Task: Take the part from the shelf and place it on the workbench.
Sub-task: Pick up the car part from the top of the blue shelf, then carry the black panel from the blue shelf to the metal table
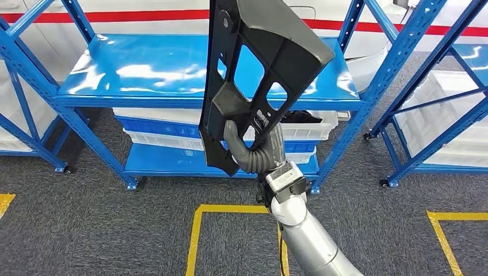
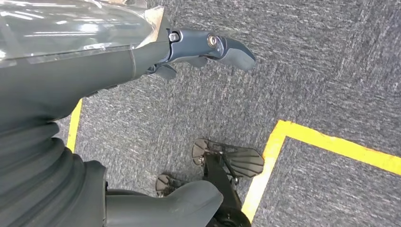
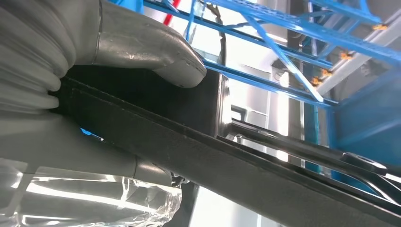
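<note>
- We saw one blue shelf (image 1: 172, 75) straight ahead, with white bins (image 1: 161, 123) beneath its top board.
- We held one black part (image 1: 259, 63) upright before the shelf, long axis near vertical, leaning slightly.
- Our right hand (image 1: 253, 146) clasped its lower end.
- Our left hand (image 2: 198, 52) hung over the carpet, fingers apart, holding nothing.

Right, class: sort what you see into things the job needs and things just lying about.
Part of the job:
black plastic part
right robot hand gripping it
blue shelf

Just lying about:
white crates
yellow floor tape
left robot hand, hanging empty
</note>
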{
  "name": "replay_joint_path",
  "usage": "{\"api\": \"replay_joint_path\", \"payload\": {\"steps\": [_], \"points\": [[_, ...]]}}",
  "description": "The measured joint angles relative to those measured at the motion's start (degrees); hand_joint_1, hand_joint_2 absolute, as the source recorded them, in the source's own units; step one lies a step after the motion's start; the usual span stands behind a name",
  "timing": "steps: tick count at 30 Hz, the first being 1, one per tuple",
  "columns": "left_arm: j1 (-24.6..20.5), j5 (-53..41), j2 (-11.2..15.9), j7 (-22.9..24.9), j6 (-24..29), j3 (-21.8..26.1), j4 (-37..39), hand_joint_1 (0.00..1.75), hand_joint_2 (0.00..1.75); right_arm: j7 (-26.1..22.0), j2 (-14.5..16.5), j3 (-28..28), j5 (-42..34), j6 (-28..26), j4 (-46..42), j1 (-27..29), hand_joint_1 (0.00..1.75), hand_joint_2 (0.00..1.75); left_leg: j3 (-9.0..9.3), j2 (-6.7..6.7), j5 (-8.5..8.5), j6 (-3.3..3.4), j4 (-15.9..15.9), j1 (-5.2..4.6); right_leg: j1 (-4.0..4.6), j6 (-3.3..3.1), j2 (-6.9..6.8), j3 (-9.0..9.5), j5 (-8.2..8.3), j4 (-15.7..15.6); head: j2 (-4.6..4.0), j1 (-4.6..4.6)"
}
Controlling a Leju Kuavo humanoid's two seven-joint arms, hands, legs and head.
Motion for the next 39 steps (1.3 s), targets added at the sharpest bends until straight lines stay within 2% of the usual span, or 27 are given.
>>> {"api": "replay_joint_path", "payload": {"steps": [1, 2, 3, 5, 7, 9, 10, 11, 13, 14, 15, 16, 18, 20, 21, 23, 25, 26, 27, 29, 30, 31, 33, 34, 36, 38, 39], "points": [[0.0, 0.0, 0.0, -0.1, 0.1, 0.0, 0.0, 0.0, 1.75, -0.1, 0.0, 0.0, 0.4, -0.4, 0.0, 0.0, 1.75, 1.75, -0.17, -0.08, 0.52, -0.34, -0.1, -0.02, 0.19, -0.33, 0.02, 0.14, -0.15, -0.9, 0.0, 0.0], [0.0, -0.1, 0.1, -0.3, 0.4, -0.1, 0.0, 0.0, 1.75, -0.1, 0.0, 0.0, 0.9, -0.7, -0.1, 0.1, 1.75, 1.75, -0.33, -0.2, 0.9, -0.65, -0.2, 0.1, -0.19, -0.69, -0.1, -0.42, 0.3, -0.8, 0.0, -0.02], [0.1, -0.2, 0.1, -0.6, 0.7, -0.1, 0.0, 0.0, 1.75, -0.1, 0.1, 0.0, 1.3, -1.0, -0.1, 0.1, 1.75, 1.75, -0.7, -0.32, 0.35, -1.0, 0.1, 0.25, -0.52, -1.22, -0.29, -0.81, 0.78, -0.8, 0.0, -0.04], [0.1, -0.3, 0.1, -1.2, 1.1, -0.1, 0.0, 0.0, 1.75, -0.1, 0.3, 0.1, 1.9, -1.4, -0.1, 0.2, 1.75, 1.75, -2.05, -0.52, -3.44, -1.76, 3.1, 0.65, -1.25, -2.25, -0.81, -1.8, 2.01, -0.9, 0.0, -0.18], [0.1, -0.5, 0.1, -1.6, 1.1, -0.1, 0.0, 0.0, 1.75, -0.1, 0.4, 0.1, 2.2, -1.6, -0.1, 0.3, 1.75, 1.75, -3.87, -0.54, -8.65, -2.58, 9.1, 0.99, -1.16, -2.63, -1.28, -2.83, 2.98, -0.9, 0.0, -0.29], [0.1, -0.5, 0.1, -1.9, 1.1, -0.2, 0.0, 0.0, 1.75, -0.1, 0.4, 0.1, 2.4, -1.7, -0.1, 0.5, 1.75, 1.75, -5.34, -0.52, -11.01, -3.23, 15.3, 1.35, -1.14, -2.45, -1.8, -3.67, 3.82, -0.8, 0.0, -0.29], [0.1, -0.5, 0.1, -2.0, 1.1, -0.2, 0.0, 0.0, 1.75, -0.1, 0.4, 0.1, 2.5, -1.7, -0.1, 0.7, 1.75, 1.75, -5.27, -0.48, -10.79, -3.48, 17.0, 1.57, -1.15, -2.3, -2.13, -4.14, 4.26, -0.8, 0.0, -0.31], [0.2, -0.5, 0.2, -2.0, 1.1, -0.2, 0.0, 0.0, 1.75, -0.1, 0.4, 0.1, 2.5, -1.8, -0.1, 0.9, 1.75, 1.75, -4.12, -0.36, -9.81, -3.66, 16.6, 1.81, -1.18, -2.1, -2.46, -4.57, 4.63, -0.7, 0.0, -0.31], [0.1, -0.6, 0.4, -2.2, 1.1, -0.3, 0.0, 0.0, 1.75, -0.1, 0.4, 0.1, 2.6, -1.8, -0.1, 1.2, 1.75, 1.75, 1.63, 0.82, -7.57, -3.83, 9.7, 2.21, -1.25, -1.65, -3.16, -5.27, 5.19, -0.6, 0.0, -0.33], [0.1, -0.6, 0.5, -2.2, 1.0, -0.4, 0.0, 0.0, 1.75, -0.1, 0.4, 0.1, 2.6, -1.9, -0.1, 1.2, 1.75, 1.75, 4.77, 1.59, -7.18, -3.68, 5.4, 2.16, -1.15, -1.41, -3.5, -5.53, 5.35, -0.4, 0.0, -0.33], [0.0, -0.7, 0.5, -2.4, 1.0, -0.4, 0.0, 0.0, 1.75, -0.1, 0.4, 0.1, 2.6, -1.9, -0.2, 1.2, 1.75, 1.75, 6.88, 2.18, -7.06, -3.34, 2.2, 2.0, -1.01, -1.13, -3.88, -5.64, 5.51, -0.3, 0.0, -0.21], [-0.1, -0.8, 0.6, -2.5, 1.0, -0.5, 0.0, 0.0, 1.75, -0.1, 0.4, 0.1, 2.6, -2.0, -0.2, 1.2, 1.75, 1.75, 7.85, 2.5, -7.25, -2.87, 0.5, 1.78, -0.86, -0.84, -4.26, -5.74, 5.65, -0.2, 0.0, -0.11], [-0.1, -1.0, 0.7, -2.9, 0.8, -0.6, 0.0, 0.0, 1.75, -0.1, 0.4, 0.1, 2.7, -2.0, -0.3, 1.3, 1.75, 1.75, 7.45, 1.82, -7.12, -1.65, 0.0, 1.46, -0.62, -0.06, -5.02, -5.83, 5.98, -0.3, 0.0, 0.16], [0.1, -1.1, 0.7, -3.2, 0.5, -0.8, 0.0, 0.0, 1.75, -0.2, 0.4, 0.2, 3.0, -2.0, -0.3, 1.4, 1.75, 1.75, 7.1, 1.12, -6.43, -0.48, -0.6, 1.51, -0.65, 0.4, -3.95, -6.75, 5.07, 1.1, 0.0, 0.25], [0.0, -1.1, 0.7, -3.3, 0.5, -0.9, 0.0, 0.0, 1.75, -0.3, 0.4, 0.2, 3.2, -2.0, -0.4, 1.6, 1.75, 1.75, 6.86, 0.75, -5.96, 0.06, -0.8, 1.53, -0.68, 0.26, -2.79, -7.92, 3.62, 3.6, 0.0, 0.28], [0.0, -1.1, 0.7, -3.4, 0.2, -1.1, 0.0, 0.0, 1.75, -0.6, 0.2, 0.3, 3.6, -1.7, -0.5, 2.1, 1.75, 1.75, 6.05, -0.18, -5.29, 0.71, -0.8, 1.34, -0.83, -0.37, -0.74, -11.55, -0.46, 11.8, 0.0, 0.33], [0.1, -1.1, 0.7, -3.4, -0.2, -1.2, 0.0, 0.0, 1.75, -0.9, 0.0, 0.3, 3.8, -1.2, -0.5, 2.9, 1.75, 1.75, 5.37, -1.35, -4.79, 0.88, -0.7, 1.04, -0.78, -0.35, -0.25, -13.93, -2.61, 17.6, 0.0, 0.35], [0.1, -1.1, 0.7, -3.5, -0.5, -1.3, 0.0, 0.0, 1.75, -1.0, -0.1, 0.3, 3.8, -1.0, -0.5, 3.1, 1.75, 1.75, 5.15, -1.99, -4.59, 0.84, -0.7, 0.92, -0.74, -0.06, -0.12, -13.36, -2.18, 17.0, 0.0, 0.35], [0.1, -1.1, 0.7, -3.5, -0.7, -1.3, 0.0, 0.0, 1.75, -1.0, -0.2, 0.3, 3.8, -0.9, -0.5, 3.3, 1.75, 1.75, 5.01, -2.66, -4.42, 0.75, -0.6, 0.82, -0.72, 0.26, 0.14, -11.5, -0.89, 13.9, 0.0, 0.34], [0.1, -1.1, 0.7, -3.7, -1.0, -1.4, 0.0, 0.0, 1.75, -1.1, -0.3, 0.3, 3.9, -0.7, -0.5, 3.4, 1.75, 1.75, 4.8, -3.92, -4.21, 0.45, -0.4, 0.57, -0.63, 0.5, 1.44, -6.56, 2.1, 4.9, 0.0, 0.33], [0.1, -1.1, 0.8, -3.8, -1.2, -1.4, 0.0, 0.0, 1.75, -1.2, -0.3, 0.3, 4.0, -0.7, -0.5, 3.4, 1.75, 1.75, 4.65, -4.39, -4.14, 0.26, -0.2, 0.44, -0.58, 0.38, 1.93, -4.89, 3.01, 1.8, 0.0, 0.33], [0.1, -1.1, 0.8, -3.9, -1.6, -1.4, 0.0, 0.0, 1.75, -1.3, -0.3, 0.4, 4.1, -0.5, -0.6, 3.4, 1.75, 1.75, 4.45, -4.74, -4.04, 0.0, -0.1, 0.35, -0.49, 0.14, 2.2, -4.17, 3.39, 0.3, 0.0, 0.32], [0.3, -1.1, 0.9, -4.2, -3.2, -1.5, 0.0, 0.0, 1.75, -1.6, -0.3, 0.4, 4.5, -0.1, -0.6, 3.4, 1.75, 1.75, 4.03, -5.34, -3.74, -0.6, -0.1, 0.41, -0.55, -0.46, 1.63, -4.14, 3.71, 0.0, 0.0, 0.3], [0.4, -1.1, 1.0, -4.4, -4.5, -1.5, 0.0, 0.0, 1.75, -1.7, -0.3, 0.4, 4.7, 0.2, -0.6, 3.4, 1.75, 1.75, 3.82, -5.26, -3.79, -0.87, 0.1, 0.55, -0.75, -0.79, 1.25, -4.17, 3.94, 0.0, 0.0, 0.29], [0.6, -1.1, 1.3, -4.8, -7.7, -1.6, 0.0, 0.0, 1.75, -1.8, -0.2, 0.5, 5.2, 1.2, -0.8, 3.5, 1.75, 1.75, 2.41, -3.5, -5.87, -1.51, 3.1, 0.76, -1.18, -1.58, 0.37, -4.14, 4.32, -0.3, 0.0, 0.07], [0.6, -1.1, 1.4, -5.0, -10.6, -1.8, 0.0, 0.0, 1.75, -1.9, -0.2, 0.6, 5.4, 2.4, -1.0, 3.7, 1.75, 1.75, -0.9, -1.35, -9.92, -2.26, 10.5, 1.05, -1.08, -2.02, -0.61, -4.22, 4.4, -0.3, 0.0, -0.16], [0.6, -1.0, 1.4, -5.0, -11.4, -1.9, 0.0, 0.0, 1.75, -1.9, -0.2, 0.7, 5.5, 2.9, -1.1, 4.0, 1.75, 1.75, -2.63, -0.97, -11.47, -2.58, 14.2, 1.26, -1.0, -2.08, -1.15, -4.29, 4.4, -0.3, 0.0, -0.16]]}}
